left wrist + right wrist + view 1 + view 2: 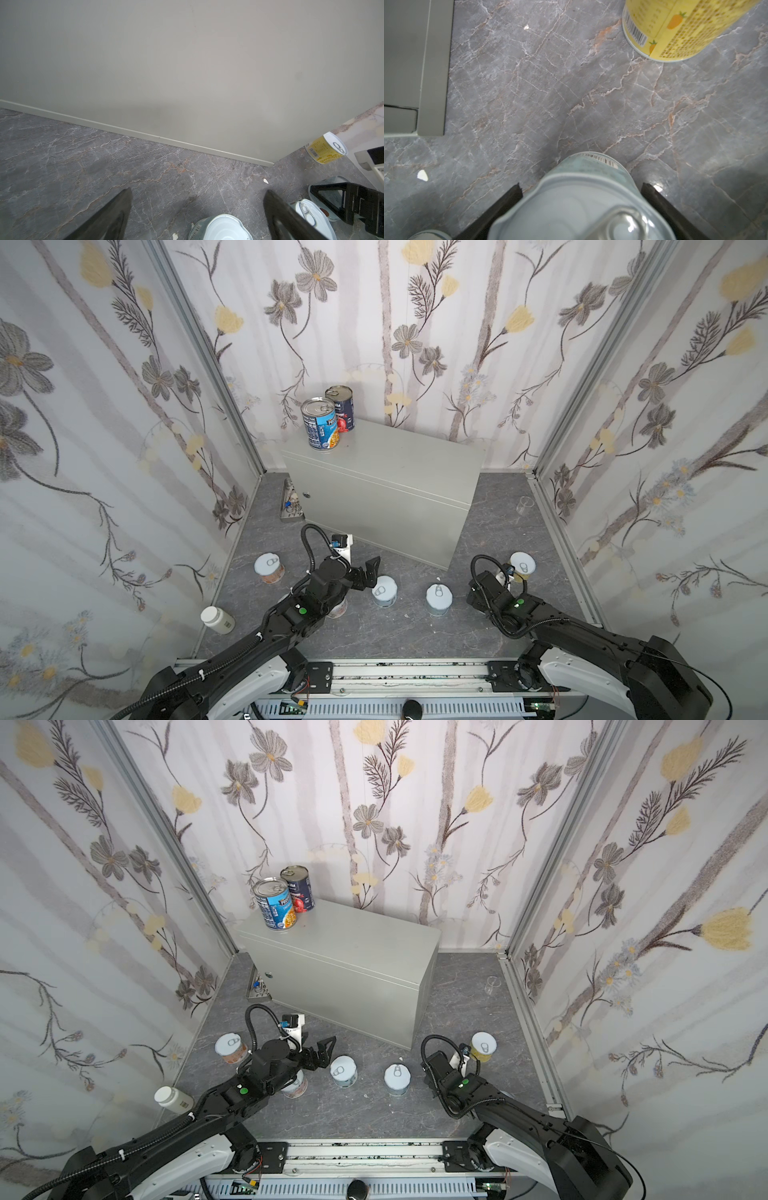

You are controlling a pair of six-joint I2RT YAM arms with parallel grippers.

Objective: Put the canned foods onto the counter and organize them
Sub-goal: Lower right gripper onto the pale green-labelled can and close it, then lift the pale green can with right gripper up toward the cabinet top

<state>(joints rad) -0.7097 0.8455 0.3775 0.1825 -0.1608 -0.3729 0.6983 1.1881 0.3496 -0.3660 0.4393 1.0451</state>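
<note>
Two tall cans [321, 423] [341, 408] stand on the grey counter's [399, 456] back left corner. Several short cans sit on the marbled floor in front of it, in both top views. My right gripper [581, 187] is open, its fingers close on either side of a pale teal short can [581, 199]; in the top views the right arm [494, 593] hides both. A yellow can [685, 27] stands just beyond. My left gripper [198, 192] is open and empty above the floor, facing the counter's front [187, 62], with another short can [222, 228] just behind its fingertips.
A white pill bottle [217, 619] lies at the front left. A small metal tray [292, 502] leans by the counter's left side, and a clear cup [524, 505] stands near the right wall. Floral walls close in three sides.
</note>
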